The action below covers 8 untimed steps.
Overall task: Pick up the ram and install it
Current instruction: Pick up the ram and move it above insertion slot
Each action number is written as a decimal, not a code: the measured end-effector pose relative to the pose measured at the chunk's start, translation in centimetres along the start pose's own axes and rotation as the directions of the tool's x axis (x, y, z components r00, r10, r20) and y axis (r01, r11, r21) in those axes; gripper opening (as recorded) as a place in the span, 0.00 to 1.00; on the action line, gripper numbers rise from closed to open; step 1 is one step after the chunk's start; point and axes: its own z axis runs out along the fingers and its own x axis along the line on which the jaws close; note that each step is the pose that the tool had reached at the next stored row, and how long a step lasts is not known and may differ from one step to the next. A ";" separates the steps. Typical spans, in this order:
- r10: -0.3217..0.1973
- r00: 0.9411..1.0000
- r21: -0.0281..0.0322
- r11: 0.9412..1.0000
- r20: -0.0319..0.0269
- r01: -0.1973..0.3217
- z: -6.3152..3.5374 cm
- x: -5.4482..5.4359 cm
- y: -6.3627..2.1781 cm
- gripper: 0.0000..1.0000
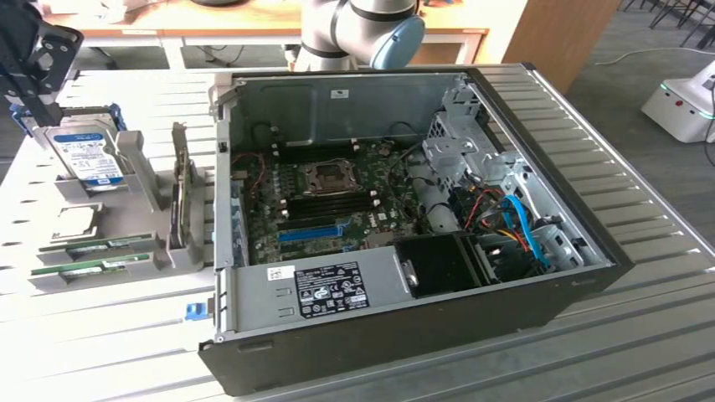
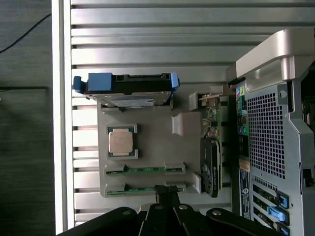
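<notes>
arm (image 1: pixel 335 33): pale grey rounded joints | joint cap (image 1: pixel 399 40): light blue | pincer (image 2: pixel 167 192): black, round pivot pins

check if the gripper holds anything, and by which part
Nothing: the black gripper is shut and empty; both thin green ram sticks lie in the grey holder.

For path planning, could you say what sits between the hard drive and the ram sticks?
In the wrist view, a processor chip lies there.

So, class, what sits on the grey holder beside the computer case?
A hard drive, a processor chip, two ram sticks and an upright card. Whatever lies beneath the drive is covered.
</notes>
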 end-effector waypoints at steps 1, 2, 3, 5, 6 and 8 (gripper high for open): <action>-0.016 1.000 0.000 1.000 -0.001 0.016 0.00 0.0 0.00 0.11; -0.033 0.999 -0.001 0.999 -0.002 0.033 0.01 0.0 0.00 0.11; -0.051 0.999 -0.001 0.999 -0.003 0.051 0.01 0.0 0.00 0.11; -0.088 0.996 -0.002 0.996 -0.006 0.088 0.00 0.0 0.00 0.11; -0.105 0.994 -0.003 0.994 -0.007 0.105 0.01 0.0 0.00 0.11; -0.141 0.990 -0.004 0.990 -0.009 0.141 0.01 0.0 0.00 0.11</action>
